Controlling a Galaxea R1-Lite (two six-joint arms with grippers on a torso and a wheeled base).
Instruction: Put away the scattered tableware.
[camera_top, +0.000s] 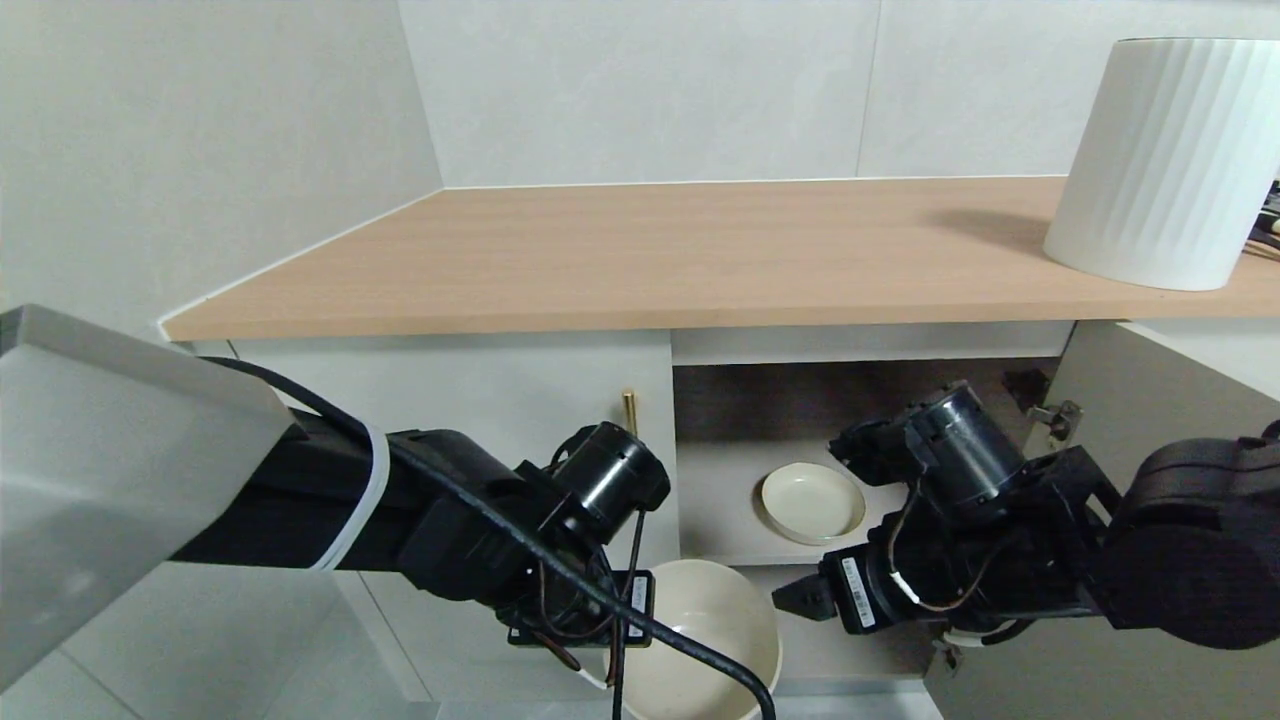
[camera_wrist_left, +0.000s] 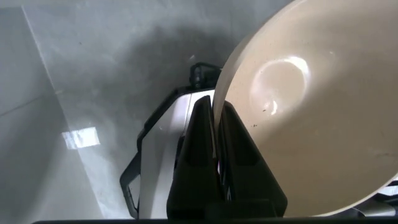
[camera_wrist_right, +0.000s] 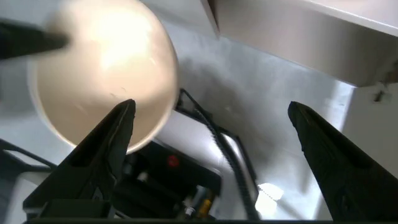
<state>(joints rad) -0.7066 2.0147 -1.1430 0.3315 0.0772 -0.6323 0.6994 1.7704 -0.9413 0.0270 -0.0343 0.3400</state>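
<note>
A cream bowl (camera_top: 705, 630) hangs in front of the lower cabinet, low in the head view. My left gripper (camera_wrist_left: 215, 107) is shut on its rim, one finger inside the bowl (camera_wrist_left: 311, 106) and one outside. A small cream plate (camera_top: 812, 503) lies on the shelf inside the open cabinet. My right gripper (camera_top: 790, 600) sits just right of the bowl, in front of the cabinet opening. Its fingers (camera_wrist_right: 118, 134) are spread wide with nothing between them. The bowl (camera_wrist_right: 102, 74) lies off to one side of them in the right wrist view.
A wooden countertop (camera_top: 650, 250) runs above the cabinet, with a tall white ribbed cylinder (camera_top: 1165, 160) at its right end. The left cabinet door (camera_top: 480, 400) is closed and has a gold handle (camera_top: 630, 410). The right door (camera_top: 1150, 390) stands open.
</note>
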